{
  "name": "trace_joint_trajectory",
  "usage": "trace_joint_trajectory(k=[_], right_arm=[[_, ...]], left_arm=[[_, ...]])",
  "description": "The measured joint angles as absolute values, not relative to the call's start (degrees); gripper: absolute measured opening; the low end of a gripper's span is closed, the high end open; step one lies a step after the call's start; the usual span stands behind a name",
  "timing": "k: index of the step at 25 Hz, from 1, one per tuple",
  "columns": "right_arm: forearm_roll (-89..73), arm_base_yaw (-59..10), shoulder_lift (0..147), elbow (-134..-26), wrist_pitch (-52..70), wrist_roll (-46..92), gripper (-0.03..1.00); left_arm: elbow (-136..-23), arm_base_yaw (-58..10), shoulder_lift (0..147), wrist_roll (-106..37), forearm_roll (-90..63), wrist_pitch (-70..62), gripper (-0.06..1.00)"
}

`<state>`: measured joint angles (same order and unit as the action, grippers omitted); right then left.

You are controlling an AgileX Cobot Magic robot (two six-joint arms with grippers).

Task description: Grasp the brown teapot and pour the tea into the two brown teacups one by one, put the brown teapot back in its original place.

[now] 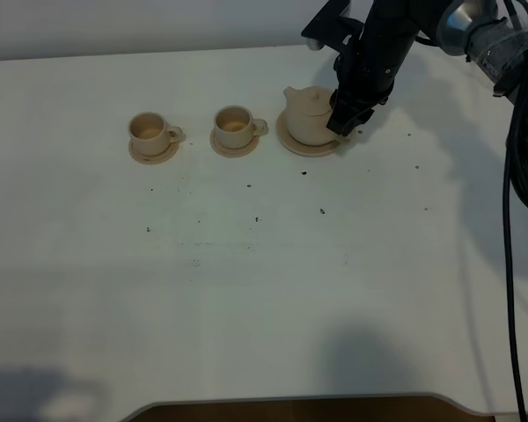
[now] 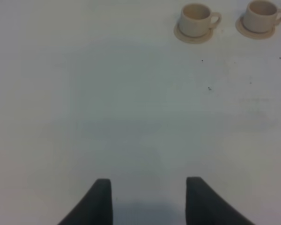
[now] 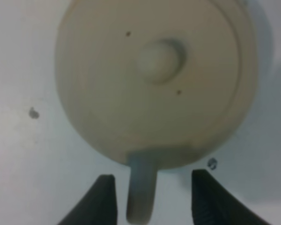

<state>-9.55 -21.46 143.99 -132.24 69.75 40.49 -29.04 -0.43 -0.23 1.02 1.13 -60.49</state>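
- Exterior high view: the brown teapot (image 1: 306,114) stands upright with its lid on, on the wide saucer (image 1: 290,143), toward the far right of the white bench (image 1: 264,290).
- Its spout (image 1: 290,92) points toward the two teacups, which stand in a row beside it.
- The nearer teacup (image 1: 234,123) and the farther teacup (image 1: 148,132) are each on a small saucer, well apart from one another.
- The right fingers (image 1: 343,119) reach down at the teapot's side away from the spout and cover it. This view does not show how far apart they are.
- Dark specks (image 1: 322,211) lie scattered over the bench.
- Left wrist view: the left fingers (image 2: 100,201) stand spread over bare bench, with nothing between them.
- The farther teacup (image 2: 195,19) and the nearer teacup (image 2: 261,15) appear well away from them, handles to one side. The teapot is out of this view.
- Right wrist view: this one looks straight down on the teapot's lid (image 3: 131,93) and round knob (image 3: 160,60).
- Only here does the loop handle (image 3: 141,187) show. It lies between the right fingers (image 3: 103,201), with a strip of bench visible on each side.
- The right fingers are therefore spread around the handle and are not gripping it.
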Motion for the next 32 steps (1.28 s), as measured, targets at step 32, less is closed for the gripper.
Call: trace_joint_trajectory(k=[32], right_arm=[[-9.4, -21.5, 144.6, -132.2, 69.0, 40.6, 0.34]], left_arm=[[-29.0, -0.4, -0.2, 1.0, 1.1, -60.5, 0.37]])
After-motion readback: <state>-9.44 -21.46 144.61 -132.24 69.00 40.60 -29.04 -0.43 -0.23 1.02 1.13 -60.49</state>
